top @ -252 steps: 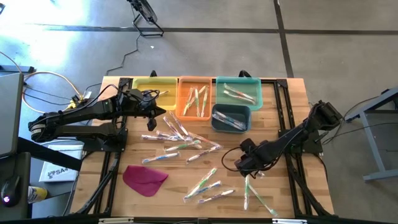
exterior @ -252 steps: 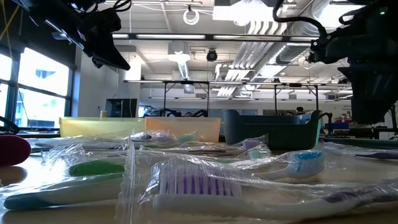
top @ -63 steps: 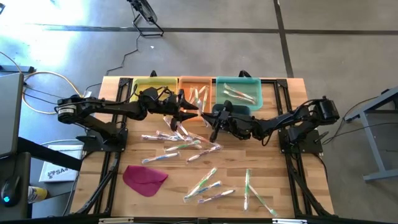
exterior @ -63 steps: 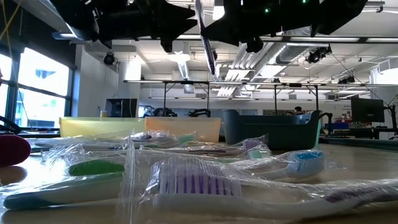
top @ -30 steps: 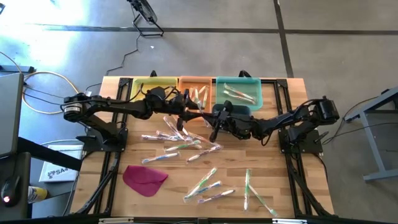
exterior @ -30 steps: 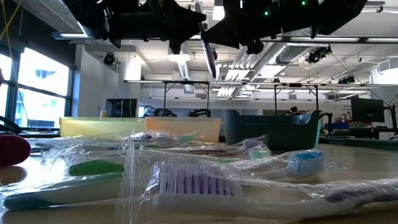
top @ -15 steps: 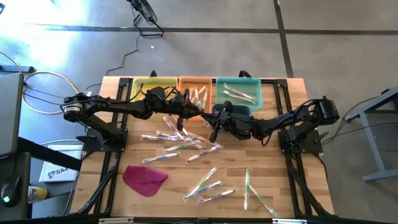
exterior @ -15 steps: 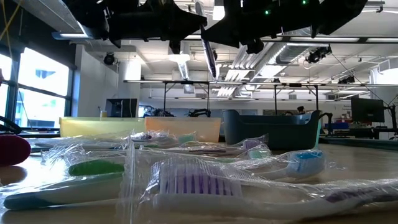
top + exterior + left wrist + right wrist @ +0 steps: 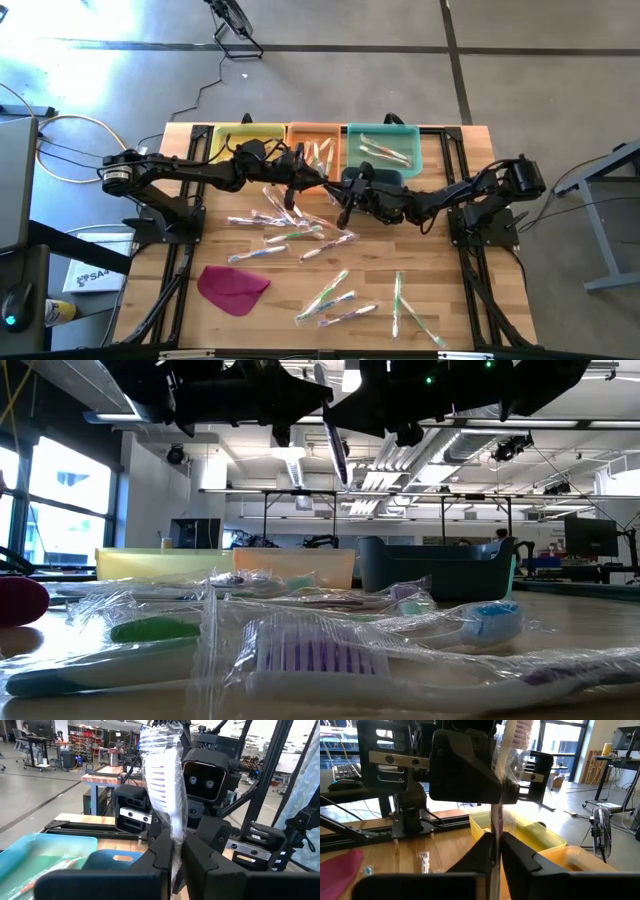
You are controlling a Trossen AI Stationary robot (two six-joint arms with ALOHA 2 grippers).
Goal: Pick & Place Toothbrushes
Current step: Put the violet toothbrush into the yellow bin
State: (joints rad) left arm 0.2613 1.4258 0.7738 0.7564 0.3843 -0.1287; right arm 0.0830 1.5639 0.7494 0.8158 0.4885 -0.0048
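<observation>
Two grippers meet above the table's middle, just before the bins. The left gripper [image 9: 176, 865] and right gripper [image 9: 496, 851] both clamp one upright wrapped toothbrush [image 9: 165, 780] between them.

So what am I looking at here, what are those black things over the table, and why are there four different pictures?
Those are two robot arms. One picture looks straight down, one sits at table height, and one comes from each arm's wrist. The left gripper and right gripper meet above the middle of the wooden table, both pinching the same wrapped toothbrush, apparently passing it across. More wrapped toothbrushes lie loose on the table beside a magenta cloth. At the far edge stand yellow, orange and teal bins, with a dark blue one just in front of the teal; all but the yellow visibly hold brushes.
</observation>
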